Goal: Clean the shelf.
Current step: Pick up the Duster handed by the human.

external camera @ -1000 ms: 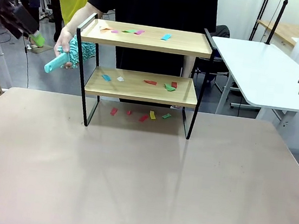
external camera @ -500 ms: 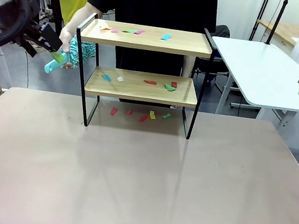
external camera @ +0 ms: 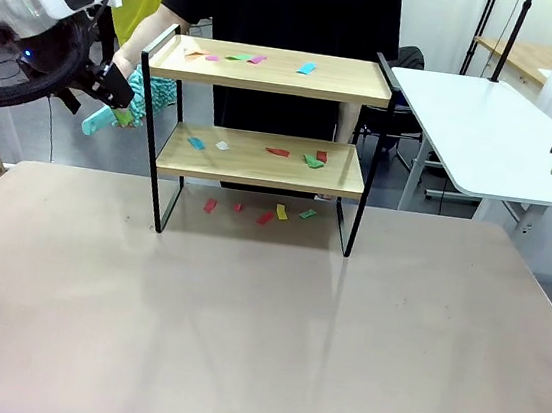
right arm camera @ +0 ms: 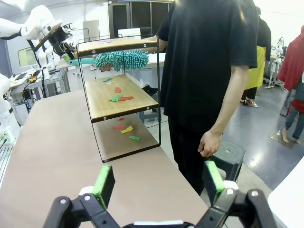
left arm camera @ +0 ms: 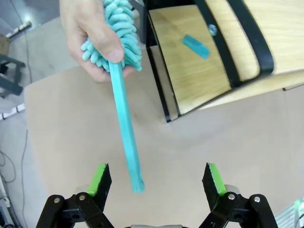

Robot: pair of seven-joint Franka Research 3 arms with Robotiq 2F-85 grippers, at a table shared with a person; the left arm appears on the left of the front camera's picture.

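Note the left arm [external camera: 39, 6]: a white rounded shell, with a black cable looping beneath its wrist. Your left claw [left arm camera: 156, 178] and right claw [right arm camera: 159, 183] share one build: black linked fingers with silver pivot screws and bright green pads [left arm camera: 100, 176]. The person [right arm camera: 204, 61] wears a black short-sleeved top and black trousers.

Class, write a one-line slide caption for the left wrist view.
A person's hand holds a teal duster handle-first toward the open left gripper, beside the shelf.
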